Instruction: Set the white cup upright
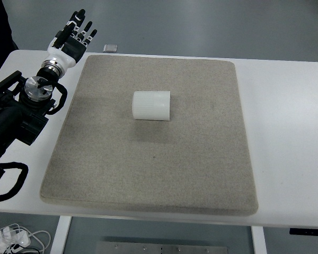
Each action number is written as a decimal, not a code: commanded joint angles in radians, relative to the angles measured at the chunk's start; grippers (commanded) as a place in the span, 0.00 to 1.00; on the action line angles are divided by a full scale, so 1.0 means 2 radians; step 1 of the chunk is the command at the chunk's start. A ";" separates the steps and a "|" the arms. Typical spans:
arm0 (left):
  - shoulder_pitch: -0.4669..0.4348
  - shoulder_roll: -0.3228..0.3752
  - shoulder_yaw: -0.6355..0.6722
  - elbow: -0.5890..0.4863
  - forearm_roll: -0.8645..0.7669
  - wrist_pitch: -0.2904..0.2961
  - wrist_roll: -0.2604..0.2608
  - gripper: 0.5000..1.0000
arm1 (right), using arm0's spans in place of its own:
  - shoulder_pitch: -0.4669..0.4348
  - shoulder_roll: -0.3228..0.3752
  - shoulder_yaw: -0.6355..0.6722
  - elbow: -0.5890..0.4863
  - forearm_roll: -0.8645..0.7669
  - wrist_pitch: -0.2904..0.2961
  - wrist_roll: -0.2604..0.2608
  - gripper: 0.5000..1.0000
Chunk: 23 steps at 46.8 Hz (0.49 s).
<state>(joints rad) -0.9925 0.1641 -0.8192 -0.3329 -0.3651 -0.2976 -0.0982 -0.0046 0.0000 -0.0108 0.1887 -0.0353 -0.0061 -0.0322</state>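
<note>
A white ribbed cup [151, 106] lies on its side near the middle of a grey-beige mat [153, 174], its axis running left to right. My left hand [77, 30] is raised at the far left corner of the mat, well away from the cup, with its fingers spread and nothing in them. The left arm [32, 100] reaches in along the table's left edge. My right arm does not show.
The mat covers most of the white table [286, 132]. A small grey square object [111, 48] lies just beyond the mat's far edge, near my left hand. White cables [13, 238] hang below the table's near left corner.
</note>
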 commanded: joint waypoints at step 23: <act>0.002 0.000 -0.003 -0.003 -0.001 -0.002 0.000 0.99 | 0.000 0.000 0.000 0.000 0.000 0.000 0.000 0.90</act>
<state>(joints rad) -0.9908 0.1641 -0.8238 -0.3403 -0.3666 -0.3017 -0.0967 -0.0046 0.0000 -0.0105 0.1887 -0.0353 -0.0061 -0.0322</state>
